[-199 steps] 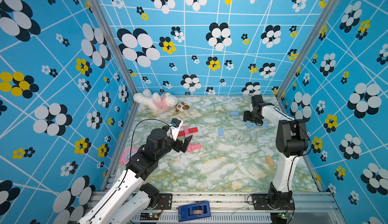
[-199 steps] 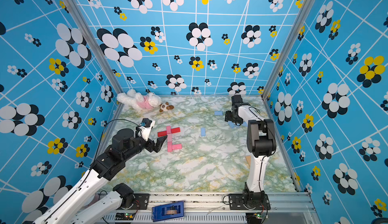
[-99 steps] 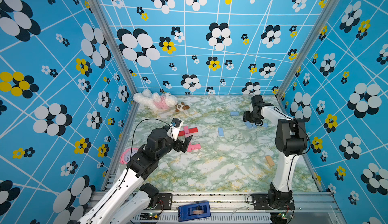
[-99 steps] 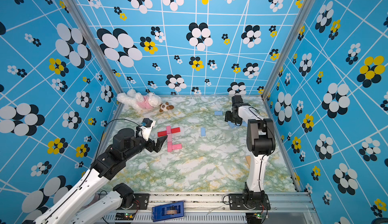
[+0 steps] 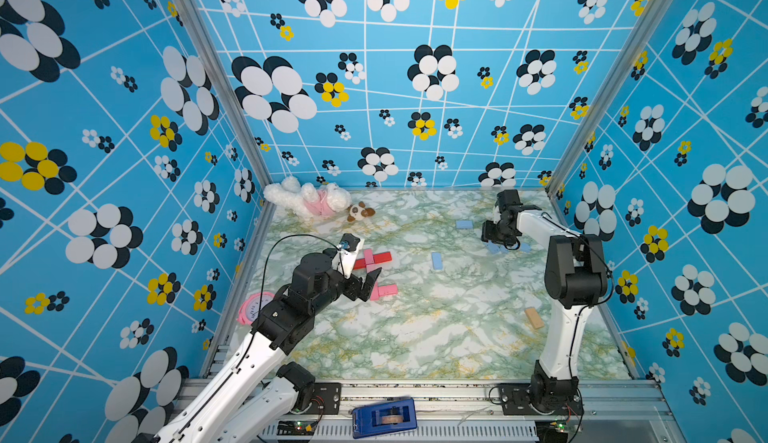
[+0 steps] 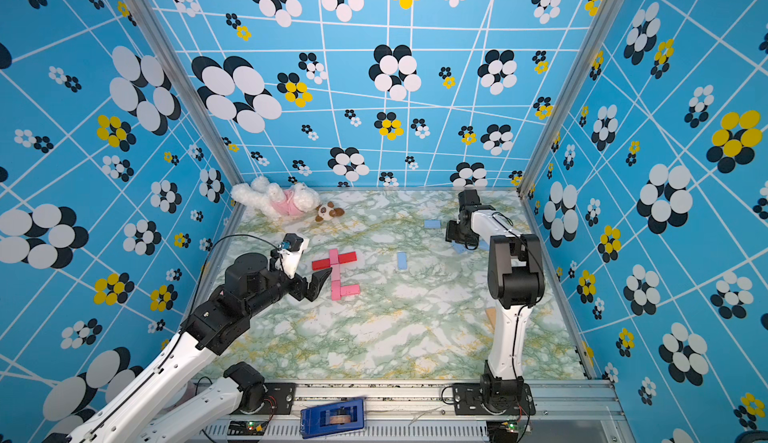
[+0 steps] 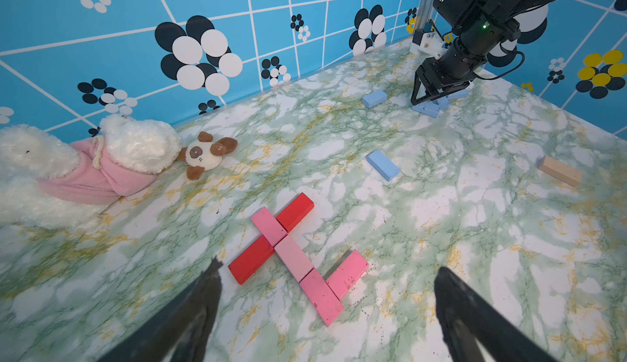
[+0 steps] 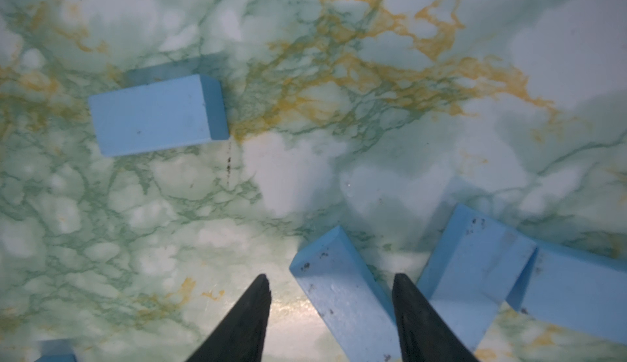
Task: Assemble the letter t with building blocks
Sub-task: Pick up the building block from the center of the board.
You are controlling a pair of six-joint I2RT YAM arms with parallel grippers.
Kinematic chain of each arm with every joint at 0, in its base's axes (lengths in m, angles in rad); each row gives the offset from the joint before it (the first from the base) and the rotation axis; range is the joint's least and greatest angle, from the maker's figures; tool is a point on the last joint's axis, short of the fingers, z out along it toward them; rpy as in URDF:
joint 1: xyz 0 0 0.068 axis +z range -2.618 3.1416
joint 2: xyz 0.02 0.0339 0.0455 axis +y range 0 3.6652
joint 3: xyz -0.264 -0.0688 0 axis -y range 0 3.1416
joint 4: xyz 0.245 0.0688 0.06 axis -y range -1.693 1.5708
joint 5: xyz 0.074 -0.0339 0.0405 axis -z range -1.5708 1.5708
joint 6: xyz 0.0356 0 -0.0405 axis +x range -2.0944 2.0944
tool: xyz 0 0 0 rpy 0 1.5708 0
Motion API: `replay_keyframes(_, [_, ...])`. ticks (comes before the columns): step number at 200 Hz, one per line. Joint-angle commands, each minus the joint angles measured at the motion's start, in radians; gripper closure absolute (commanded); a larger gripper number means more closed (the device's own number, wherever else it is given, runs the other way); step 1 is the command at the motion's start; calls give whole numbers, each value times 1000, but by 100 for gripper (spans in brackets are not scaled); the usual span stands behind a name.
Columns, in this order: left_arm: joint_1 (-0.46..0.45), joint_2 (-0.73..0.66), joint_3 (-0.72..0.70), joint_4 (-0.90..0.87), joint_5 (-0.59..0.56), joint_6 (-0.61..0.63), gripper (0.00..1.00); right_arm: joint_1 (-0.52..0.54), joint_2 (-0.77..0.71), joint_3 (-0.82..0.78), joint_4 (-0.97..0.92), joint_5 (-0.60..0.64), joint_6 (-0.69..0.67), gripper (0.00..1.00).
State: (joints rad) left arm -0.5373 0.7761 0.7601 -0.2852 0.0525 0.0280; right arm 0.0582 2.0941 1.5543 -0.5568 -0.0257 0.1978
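Pink blocks (image 7: pixel 293 258) lie end to end as a stem, with a pink foot block (image 7: pixel 347 273) at one end. Two red blocks (image 7: pixel 295 211) form a crossbar on either side of the stem. My left gripper (image 5: pixel 370 285) hovers wide open beside this shape, holding nothing. At the far right, my right gripper (image 8: pixel 331 277) straddles a light blue block (image 8: pixel 339 295) on the table. One finger is at the block's side and the other stands off it. More light blue blocks (image 8: pixel 468 265) lie close by, and another (image 5: pixel 436 260) lies mid-table. A tan block (image 5: pixel 534 317) lies near the right arm's base.
A white-and-pink plush toy (image 5: pixel 311 202) and a small brown-and-white plush (image 5: pixel 360 211) lie at the back left. A pink clock (image 5: pixel 254 307) sits by the left wall behind my left arm. Patterned walls enclose the table on three sides. A blue device (image 5: pixel 384 418) rests on the front rail.
The right gripper's jaws have narrowed around the light blue block. The left arm and the pink-and-red shape have not visibly moved.
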Motion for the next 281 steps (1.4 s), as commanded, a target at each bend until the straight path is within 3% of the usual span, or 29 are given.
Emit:
replay_keyframes(1, [-6, -3, 25, -13, 6, 9, 1, -2, 9, -16, -1, -13, 8, 40])
replay_keyframes(83, [-6, -2, 26, -16, 11, 9, 1, -1, 1, -34, -14, -16, 14, 41])
replay_keyframes(281, [-6, 0, 29, -22, 24, 12, 1, -3, -29, -21, -66, 3, -3, 71])
